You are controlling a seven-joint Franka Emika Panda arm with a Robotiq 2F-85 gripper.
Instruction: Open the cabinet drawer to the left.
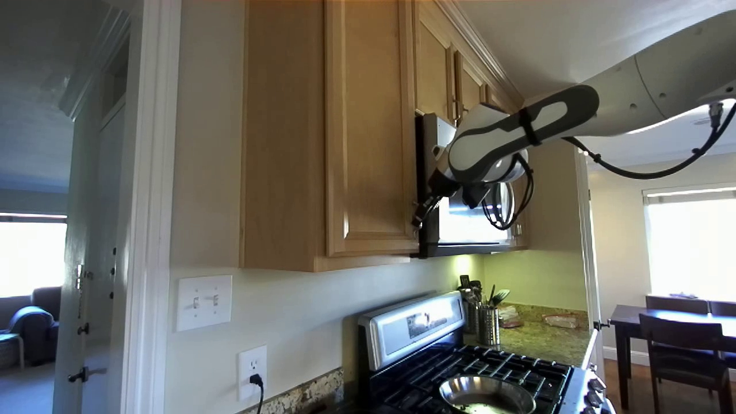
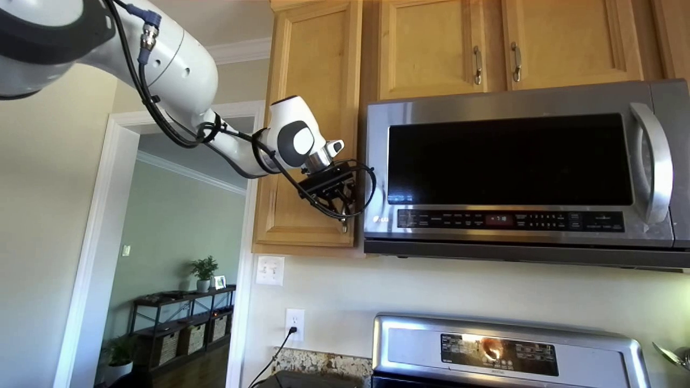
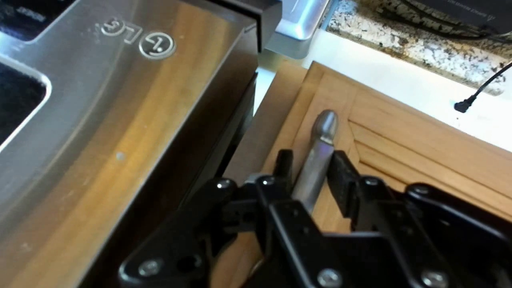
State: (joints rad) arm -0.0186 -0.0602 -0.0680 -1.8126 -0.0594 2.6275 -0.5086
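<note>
Behind the gripper [image 3: 312,162] spreads a pale kitchen wall [image 2: 329,283], with a white-trimmed doorway [image 2: 243,312] off to one side. Straight ahead of the gripper is the tall cabinet door [image 2: 318,70], honey wood with a framed panel, closed; the gripper is at its lower corner, along the edge nearer the microwave. The stove [image 1: 397,339] stands well below the gripper; the stainless-steel microwave [image 2: 509,161] is just beside the gripper, and shorter wood doors [image 2: 431,48] hang higher up, over the microwave.

In both exterior views the arm [image 2: 178,70] extends from high up and slopes down to the gripper. In the wrist view the two fingers [image 3: 343,176] stand apart with the slim silver bar handle [image 3: 316,172] between them; wood shows between one finger and the bar, and whether the other touches it I cannot tell.

Through the doorway, well apart from the gripper, are woven baskets [image 2: 168,347], their contents too small to make out. Below the gripper a steel pan [image 1: 487,394] rests on the stove, and past the stove a metal canister [image 1: 489,328] holds upright utensils [image 1: 499,296].
</note>
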